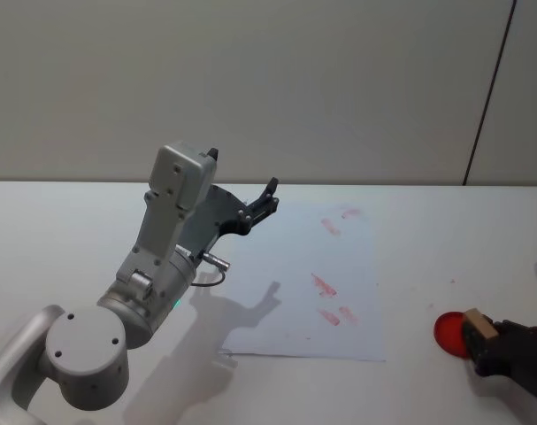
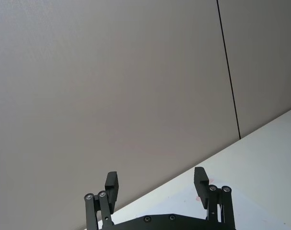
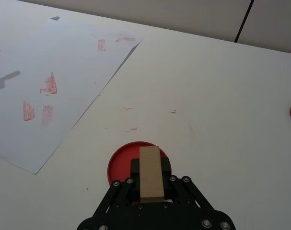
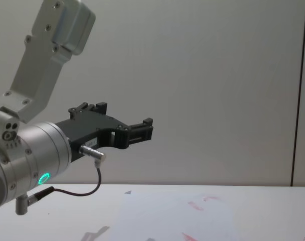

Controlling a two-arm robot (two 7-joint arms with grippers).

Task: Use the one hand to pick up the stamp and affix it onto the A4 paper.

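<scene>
- Right gripper [image 1: 491, 347]: low at the table's near right corner, fingers closed on the stamp [image 3: 150, 165], clamping its narrow width.
- Stamp: its long axis runs in line with the fingers, and its far end is over the red ink pad [image 3: 120, 165]. Contact with the pad cannot be told.
- Paper [image 1: 286, 274]: lies to the left of the right gripper, well apart from the pad across bare table [image 3: 207, 86]. Its near right corner is the closest part, and it already bears several red marks.
- Judgement: the coming move is a lift and a leftward carry, with the stamp's inked end kept downward over an unmarked patch.
- Left gripper [image 2: 156, 178]: raised over the paper's left side, fingers spread and empty, far from the stamp.
</scene>
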